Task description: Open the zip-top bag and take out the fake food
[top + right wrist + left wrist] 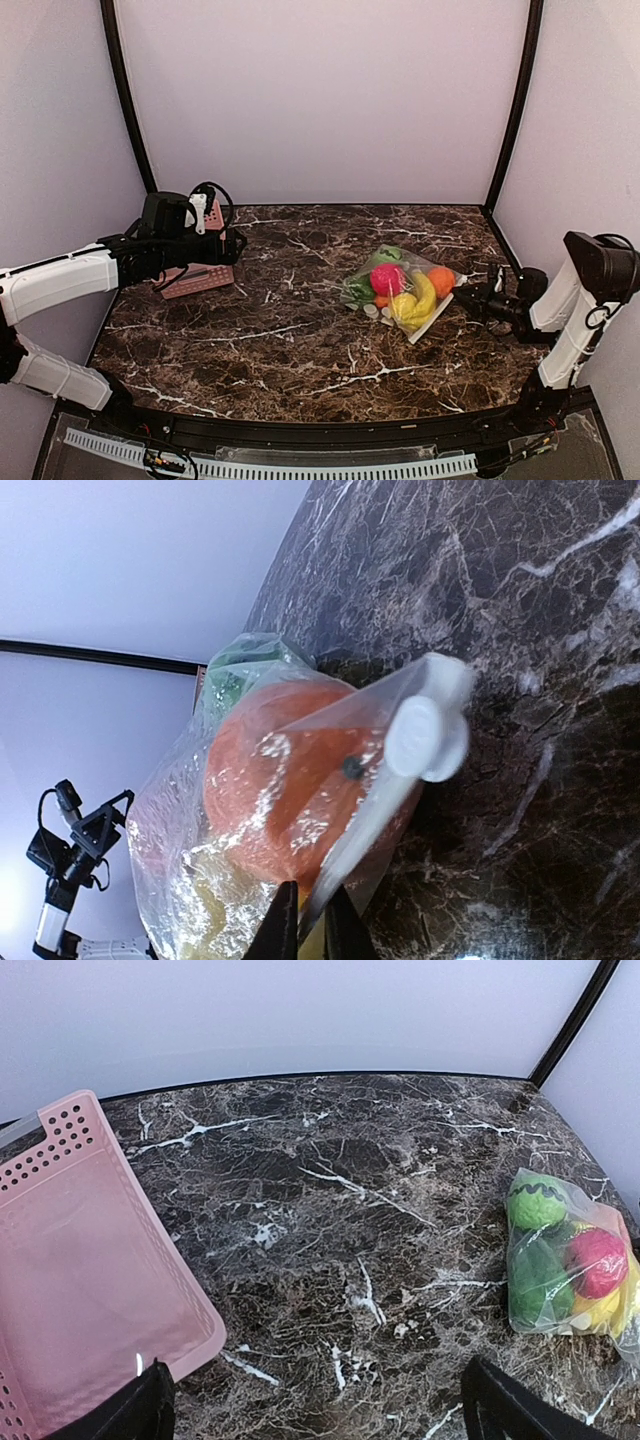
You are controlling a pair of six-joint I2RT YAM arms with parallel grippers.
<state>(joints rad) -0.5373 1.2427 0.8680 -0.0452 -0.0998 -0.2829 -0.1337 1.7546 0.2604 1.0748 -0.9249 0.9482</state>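
The zip-top bag (372, 262) lies right of the table's centre, holding the fake food: a pink-red ball (387, 278), yellow banana (424, 295), orange ball (441, 281) and green pieces. My right gripper (470, 297) reaches in low from the right. In the right wrist view its jaws (312, 925) are pinched on the bag's white zip strip (380, 810), below the round slider tab (425, 740), with the orange ball (270, 780) just behind. My left gripper (228, 245) hovers open over the far left; the bag (560, 1260) is far to its right.
A pink perforated basket (200, 277) sits at the far left under the left arm, and its corner (90, 1290) fills the left of the left wrist view. Dark marble table (300, 330) with white walls and black corner posts around it.
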